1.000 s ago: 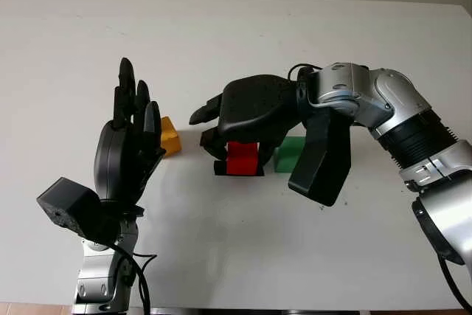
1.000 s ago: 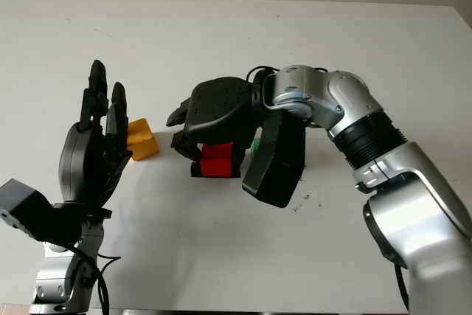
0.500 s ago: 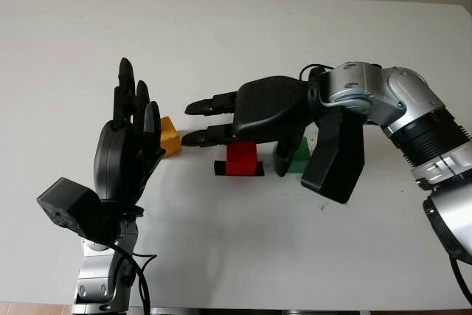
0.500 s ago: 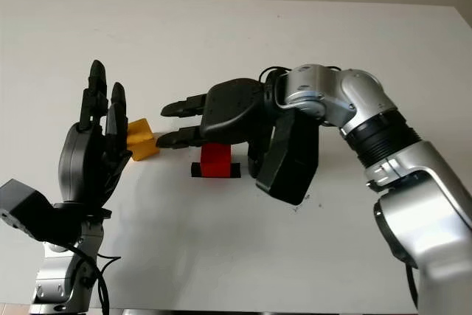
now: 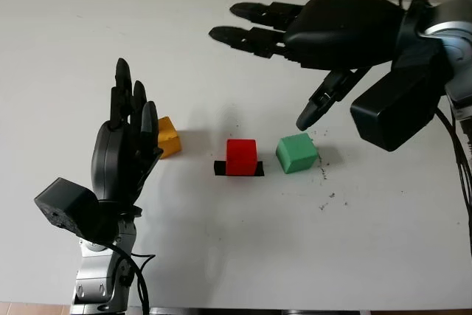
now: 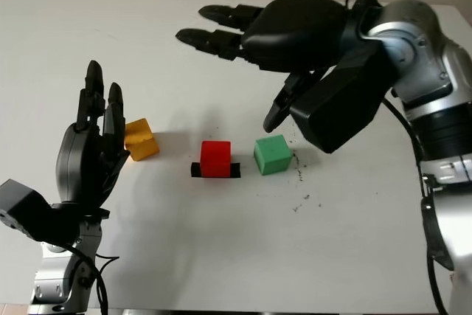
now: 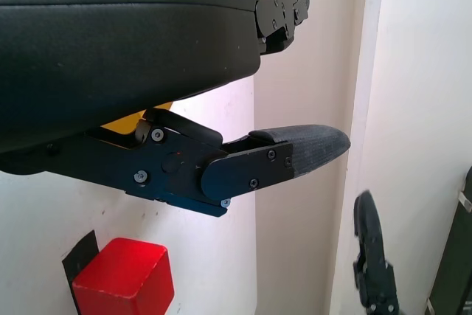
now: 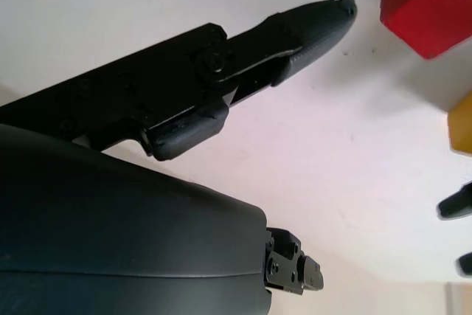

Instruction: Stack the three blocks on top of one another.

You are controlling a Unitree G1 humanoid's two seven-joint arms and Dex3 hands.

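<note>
White table [image 5: 221,256]: right hand [image 5: 324,31], empty now, has let go and lifted to 1 o'clock. Red block [image 5: 241,157] sits mid-table, green block [image 5: 297,153] at 3, orange block [image 5: 168,136] at 9 by the empty left hand [image 5: 125,153]. Nothing stacked yet.

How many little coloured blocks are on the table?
3, in a row: the yellow block by the left hand, the red block in the middle, the green block beside it.

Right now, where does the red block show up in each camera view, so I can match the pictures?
Left eye view: red block at table centre, on a black mark, beside the green block.
Right eye view: same place, a little further left.
Left wrist view: lower corner, below the left hand.
Right wrist view: upper corner, past the right hand.
Shared landmark: the yellow block.
</note>
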